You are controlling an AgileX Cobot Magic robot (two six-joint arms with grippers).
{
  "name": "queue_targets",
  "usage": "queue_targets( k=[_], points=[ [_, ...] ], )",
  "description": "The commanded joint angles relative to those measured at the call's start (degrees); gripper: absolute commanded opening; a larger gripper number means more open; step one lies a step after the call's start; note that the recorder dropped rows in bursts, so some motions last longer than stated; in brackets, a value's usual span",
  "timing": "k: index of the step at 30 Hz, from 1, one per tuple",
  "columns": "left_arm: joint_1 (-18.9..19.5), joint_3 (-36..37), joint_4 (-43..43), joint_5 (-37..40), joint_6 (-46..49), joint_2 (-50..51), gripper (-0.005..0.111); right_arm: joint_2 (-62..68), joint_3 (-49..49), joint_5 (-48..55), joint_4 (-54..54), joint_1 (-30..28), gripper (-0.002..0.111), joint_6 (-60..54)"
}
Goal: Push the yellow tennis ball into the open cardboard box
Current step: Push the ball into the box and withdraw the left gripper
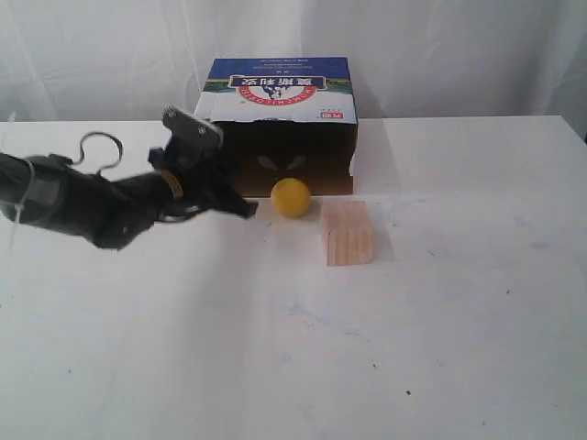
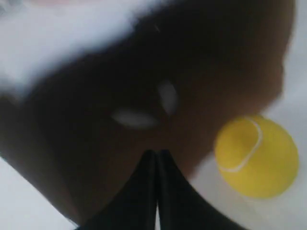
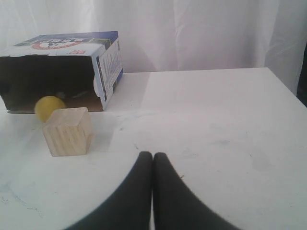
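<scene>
A: Judging from its look, the yellow tennis ball (image 1: 292, 198) is taken to be light, springy and quick to roll. No grip is needed, only a nudge on the side turned away from the open cardboard box (image 1: 280, 87), at whose mouth it is seen.

B: Agreed. The left gripper (image 1: 246, 209) is seen closed just beside the ball; the right gripper (image 3: 152, 155), also closed, is found well apart from the box. The wooden cube (image 1: 348, 233), near the box's mouth, could be clipped.
</scene>
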Motion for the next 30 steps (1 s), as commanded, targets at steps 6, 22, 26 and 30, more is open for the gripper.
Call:
queue_targets(
  k=[6,22,26,30],
  points=[
    [0.30,2.96,16.67,6.18,-12.48,-5.61,0.000,-0.37,0.25,-0.44,0.00,-0.06,0.000,-0.11],
    [0.30,35.94,-24.58,-3.55,15.35,-19.23,0.000,-0.37,0.25,-0.44,0.00,-0.06,0.000,-0.11],
    [0.44,36.83,-56.08,4.99,49.10,-30.30,0.000,-0.37,0.25,-0.44,0.00,-0.06,0.000,-0.11],
    [0.44,36.83,-85.32,2.39,78.29,-39.77,0.000,-0.37,0.25,-0.44,0.00,-0.06,0.000,-0.11]
  ],
)
